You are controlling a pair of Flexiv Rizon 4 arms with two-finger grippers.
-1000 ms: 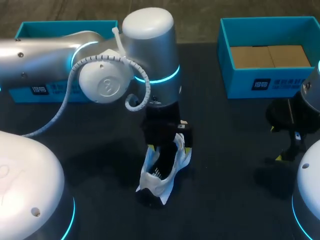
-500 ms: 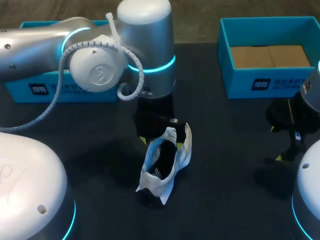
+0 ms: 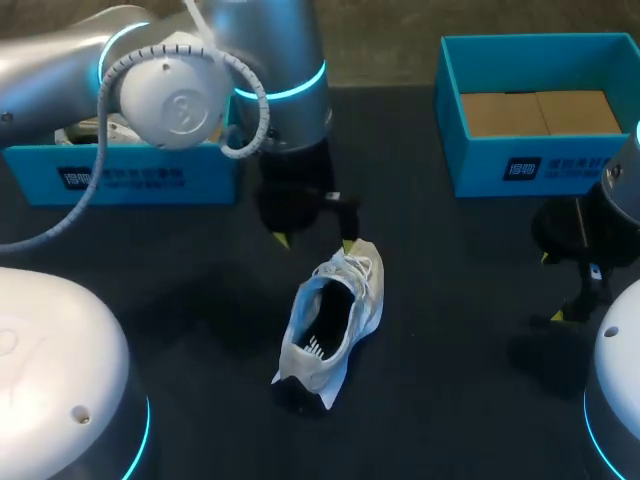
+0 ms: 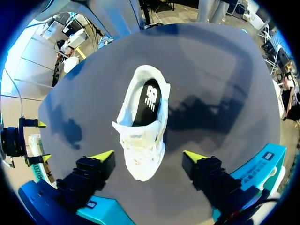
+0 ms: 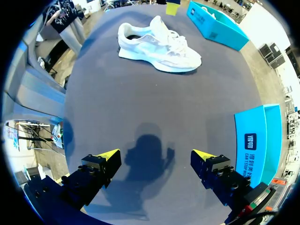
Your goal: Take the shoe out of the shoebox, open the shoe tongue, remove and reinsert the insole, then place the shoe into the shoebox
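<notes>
Two hands stand wide open: lower your left hand (image 3: 315,242) squarely astride the shoe (image 3: 330,325) before closing, with your right hand (image 5: 156,155) well away from it.

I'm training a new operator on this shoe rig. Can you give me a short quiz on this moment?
1. True or false: the left gripper is shut on the white sneaker.
2. On the table, the sneaker rests: A) on its side; B) upright on its sole; C) upside down.
3. Fill in: the right gripper has its fingers ____.
Key: 1 false; 2 B; 3 open.
</notes>
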